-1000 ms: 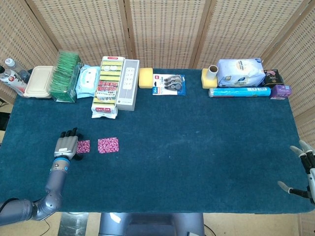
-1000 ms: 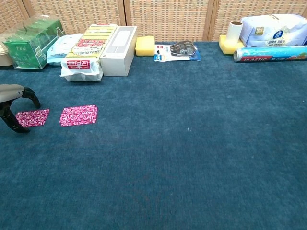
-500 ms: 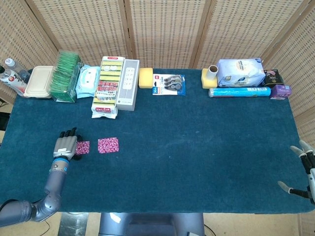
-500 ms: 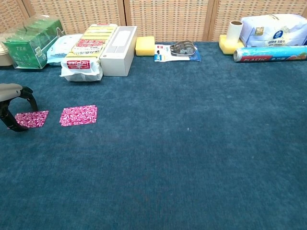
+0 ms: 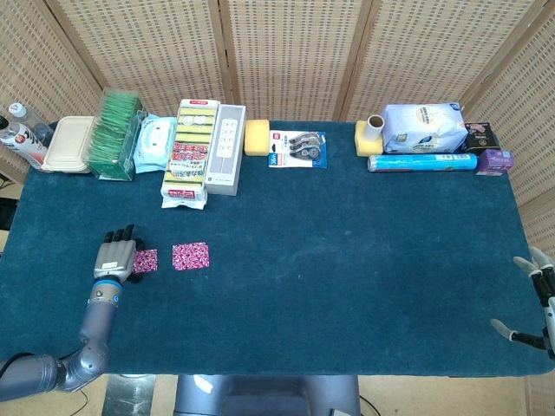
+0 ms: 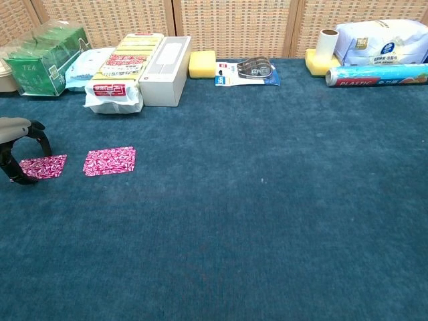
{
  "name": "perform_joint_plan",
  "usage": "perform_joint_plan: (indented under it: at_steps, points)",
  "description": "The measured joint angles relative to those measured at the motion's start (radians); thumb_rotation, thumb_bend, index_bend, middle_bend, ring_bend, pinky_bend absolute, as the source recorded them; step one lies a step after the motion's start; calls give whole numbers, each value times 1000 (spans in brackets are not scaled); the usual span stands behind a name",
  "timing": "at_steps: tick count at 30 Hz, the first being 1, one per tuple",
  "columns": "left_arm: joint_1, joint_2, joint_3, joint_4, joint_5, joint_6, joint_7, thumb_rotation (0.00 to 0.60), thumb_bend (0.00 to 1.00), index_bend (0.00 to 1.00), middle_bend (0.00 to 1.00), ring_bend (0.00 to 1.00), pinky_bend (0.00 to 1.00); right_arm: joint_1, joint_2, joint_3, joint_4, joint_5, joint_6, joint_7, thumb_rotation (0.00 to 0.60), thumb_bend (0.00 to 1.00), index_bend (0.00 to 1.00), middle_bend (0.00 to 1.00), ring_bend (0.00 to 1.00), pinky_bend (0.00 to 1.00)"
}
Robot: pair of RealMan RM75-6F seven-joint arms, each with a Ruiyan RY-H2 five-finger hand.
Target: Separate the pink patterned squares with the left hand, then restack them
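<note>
Two pink patterned squares lie flat and apart on the blue cloth. The right square (image 5: 190, 256) (image 6: 110, 161) lies free. My left hand (image 5: 115, 257) (image 6: 18, 146) arches over the left end of the left square (image 5: 146, 259) (image 6: 45, 166). Its thumb is in front of that end and its fingers are behind it, pinching it against the cloth. That end is hidden under the hand in the head view. My right hand (image 5: 536, 299) hangs at the table's near right corner, with its fingers spread and nothing in them.
Along the back edge stand a green tea box (image 6: 39, 59), a wipes pack (image 6: 85, 67), a yellow sponge pack (image 6: 119, 70), a white box (image 6: 166, 79), a yellow sponge (image 6: 202, 64), a tape pack (image 6: 247, 70) and a blue wrap roll (image 6: 376, 75).
My left hand has slid a little to the left and the left pink square has shifted with it, widening the gap between the squares slightly. The right hand has hardly moved.
</note>
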Motion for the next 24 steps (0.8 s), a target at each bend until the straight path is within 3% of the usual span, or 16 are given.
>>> perform_joint_plan:
  at_steps: [24]
  points:
    - [15, -2, -12, -5, 15, 8, 11, 600, 262, 362, 0, 0, 24, 1, -1, 1, 2, -1, 0, 6, 600, 0, 132, 17, 6, 9]
